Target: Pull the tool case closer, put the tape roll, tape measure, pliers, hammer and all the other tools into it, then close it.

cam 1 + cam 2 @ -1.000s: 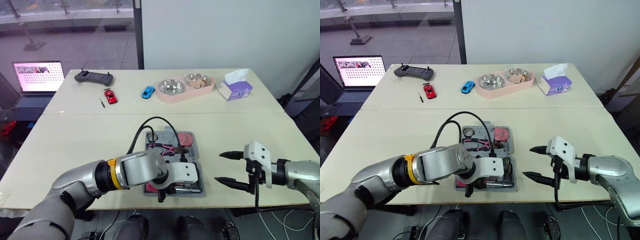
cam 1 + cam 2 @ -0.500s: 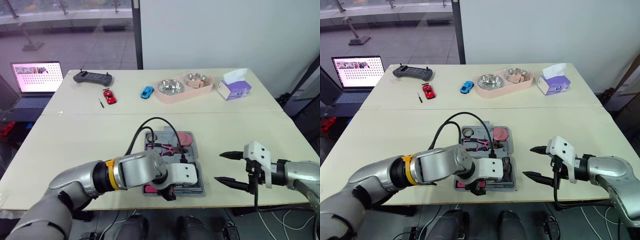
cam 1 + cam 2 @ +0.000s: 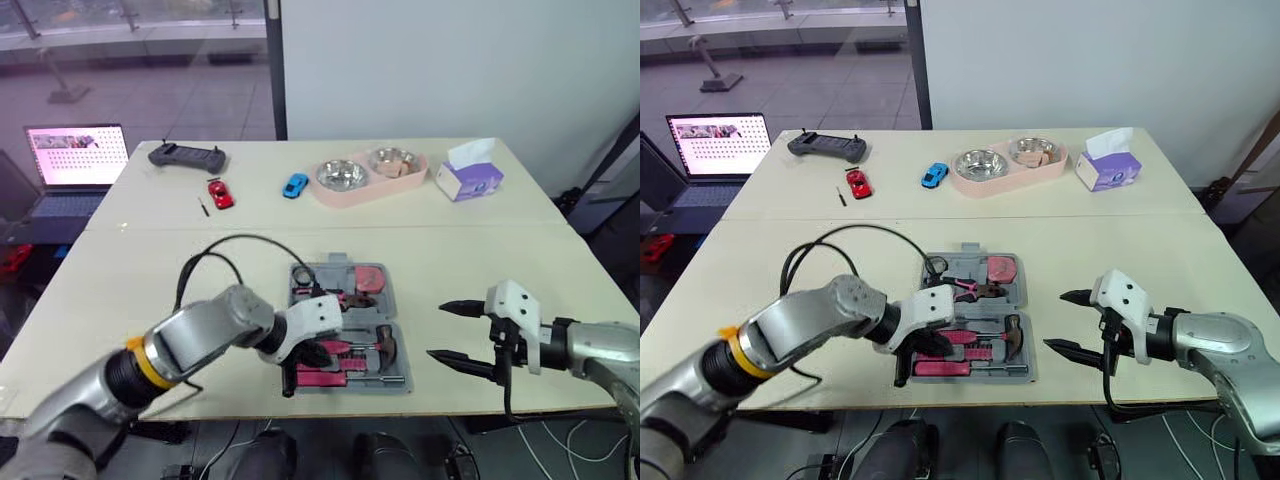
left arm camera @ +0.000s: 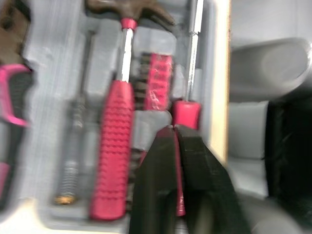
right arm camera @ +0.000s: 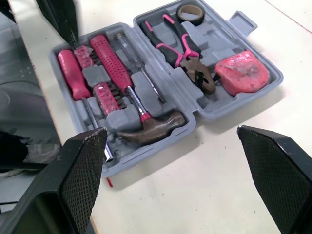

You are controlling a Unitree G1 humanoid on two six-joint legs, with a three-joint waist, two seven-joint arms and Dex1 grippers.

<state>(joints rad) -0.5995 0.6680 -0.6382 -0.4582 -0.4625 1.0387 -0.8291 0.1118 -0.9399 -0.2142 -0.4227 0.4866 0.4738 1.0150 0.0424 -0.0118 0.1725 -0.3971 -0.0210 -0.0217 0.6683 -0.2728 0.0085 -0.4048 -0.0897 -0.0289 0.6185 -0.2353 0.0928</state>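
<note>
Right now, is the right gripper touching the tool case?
Apart. The left eye view shows bare table between the right gripper and the tool case.

Left arm (image 3: 205,330): smooth silver-grey forearm shell. A yellow-orange band (image 3: 140,366) sits next to a black ring (image 3: 118,374) toward the elbow. A black cable (image 3: 240,238) loops above the forearm to the wrist. A white angular wrist housing (image 3: 322,311) carries the left gripper (image 4: 174,127), which has two plain black tapered fingers (image 4: 156,170).

Right arm (image 3: 600,345): same silver-grey shell, with a black collar (image 3: 557,338), a white blocky housing (image 3: 513,304) and a thin black lead (image 3: 506,395) under it. Right gripper (image 3: 452,334): two black pointed fingers. Their pads (image 5: 85,165) have a fine cross-hatched texture.
</note>
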